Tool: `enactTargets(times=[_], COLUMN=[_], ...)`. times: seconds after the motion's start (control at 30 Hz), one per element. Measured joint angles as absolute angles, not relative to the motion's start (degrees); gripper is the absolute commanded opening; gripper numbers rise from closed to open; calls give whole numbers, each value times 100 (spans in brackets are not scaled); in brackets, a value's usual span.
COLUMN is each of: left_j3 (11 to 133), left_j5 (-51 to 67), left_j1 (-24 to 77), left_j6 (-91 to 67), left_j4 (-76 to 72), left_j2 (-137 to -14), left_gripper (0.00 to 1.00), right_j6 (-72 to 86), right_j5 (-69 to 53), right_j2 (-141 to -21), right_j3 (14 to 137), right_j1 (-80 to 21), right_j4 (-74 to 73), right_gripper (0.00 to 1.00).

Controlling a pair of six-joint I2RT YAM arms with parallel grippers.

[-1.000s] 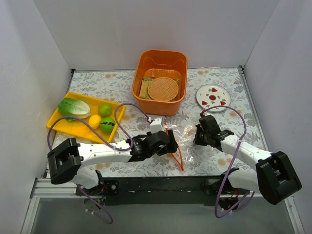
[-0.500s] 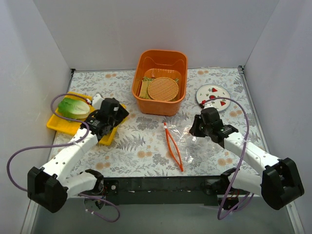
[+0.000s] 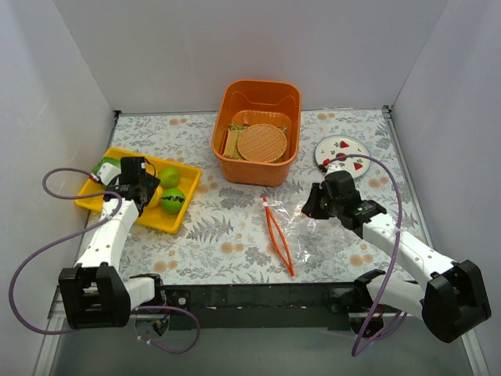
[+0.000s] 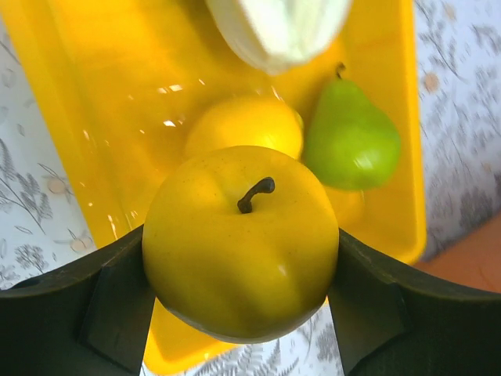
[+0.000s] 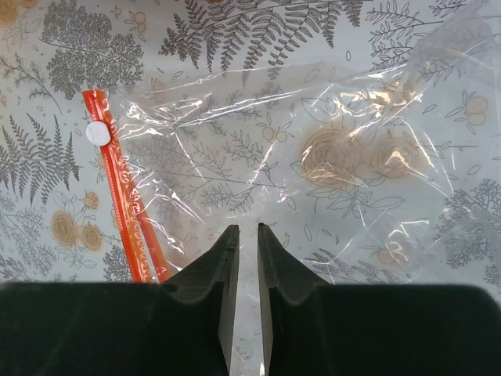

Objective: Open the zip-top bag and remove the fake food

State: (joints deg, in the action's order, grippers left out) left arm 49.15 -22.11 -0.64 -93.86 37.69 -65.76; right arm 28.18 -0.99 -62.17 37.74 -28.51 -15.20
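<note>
now, left hand [image 3: 135,188] sits over the far-left part of the yellow tray [image 3: 186,202], clamped on a yellow apple [image 4: 239,243]; both fingers [image 4: 117,305] press the fruit's sides, stem up toward the camera. under the apple in the left wrist view: a lemon [image 4: 246,125], a green pear [image 4: 350,141] just beside it, and the pale cabbage piece [image 4: 278,27] at the top edge. from above, two green fruits [image 3: 168,176] lie in the tray's right half, and a bit of cabbage shows beside the hand at the tray's far-left corner.

zip-top bag [image 3: 301,231] lies flat on the surface [image 3: 235,227], mid-width, nearer the right arm and well apart from the tray. no food shows through its film. its orange-red zip strip [image 3: 278,235] forms the bag's left edge, two strands parted in the middle and meeting at both ends, near end close to the surface's near edge.

right hand [image 3: 311,205] is low at the bag's far-right corner. fingers [image 5: 227,258] are drawn together to a thin slit. the film [image 5: 313,157] reaches in under the tips; cannot tell if any is nipped.

open patterned surface runs between tray and strip. orange basket [image 3: 250,171] stands behind the bag, a clear strip between them. white plate [image 3: 342,153] lies just behind the right hand. white walls close the left, right and far sides.
</note>
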Motion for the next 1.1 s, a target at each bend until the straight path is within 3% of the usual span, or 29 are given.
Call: enactTargets(times=[0.13, 0.3, 0.4, 0.57, 0.9, 1.1], left_j3=[4917, 4917, 4950, 5109, 5478, 5513], left_j5=[-2362, -2504, -2512, -2672, -2477, -2491], left_j1=[-554, -838, -891, -902, -687, 1581], left_j6=[-9332, -9236, -9183, -9050, -8407, -8532], left_j4=[3647, 3463, 3356, 3413, 3422, 3424], left_j2=[-7015, -7502, -7758, -7784, -6866, -6707], left_gripper=[75, 98, 98, 98, 98, 98], right_j6=[2744, 2661, 2644, 2609, 2523, 2532], right_j5=[-189, -196, -198, -213, -161, -104], right_j2=[-6219, -6206, -6136, -5990, -5793, -5669], right_j3=[3782, 3848, 3865, 3894, 4056, 4097], right_j1=[-2851, -2851, -2851, -2851, -2851, -2851], right_j4=[-1621, -1721, -1734, -1800, -1900, -1918], right_gripper=[24, 31, 36, 54, 65, 70])
